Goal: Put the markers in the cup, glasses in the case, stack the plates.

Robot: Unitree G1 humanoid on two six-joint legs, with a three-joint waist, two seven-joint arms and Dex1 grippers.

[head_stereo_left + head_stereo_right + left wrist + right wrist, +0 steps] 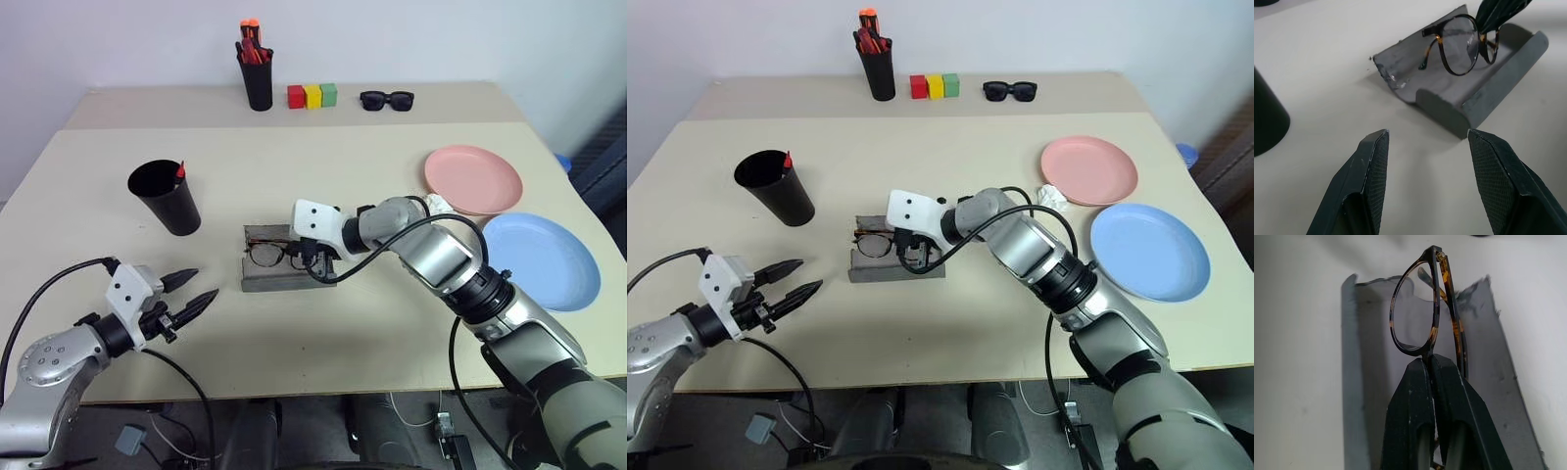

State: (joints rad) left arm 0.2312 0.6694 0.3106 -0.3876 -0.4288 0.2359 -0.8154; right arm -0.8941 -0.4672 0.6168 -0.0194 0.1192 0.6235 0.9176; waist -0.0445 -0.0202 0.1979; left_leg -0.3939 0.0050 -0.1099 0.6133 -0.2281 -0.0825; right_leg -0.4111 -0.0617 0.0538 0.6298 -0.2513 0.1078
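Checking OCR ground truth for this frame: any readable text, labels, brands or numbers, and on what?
None readable. The cup, case, glasses, pink plate, blue plate, pen pot, colour blocks and sunglasses show no print.

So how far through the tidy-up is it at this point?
Markers: a red-tipped pen end sticks out of the cup, so at least one is in. In hand: the right gripper is shut on the glasses, holding them over the open case, not yet released. Left: the pink plate and blue plate lie side by side, unstacked. The left gripper is open, holding nothing.
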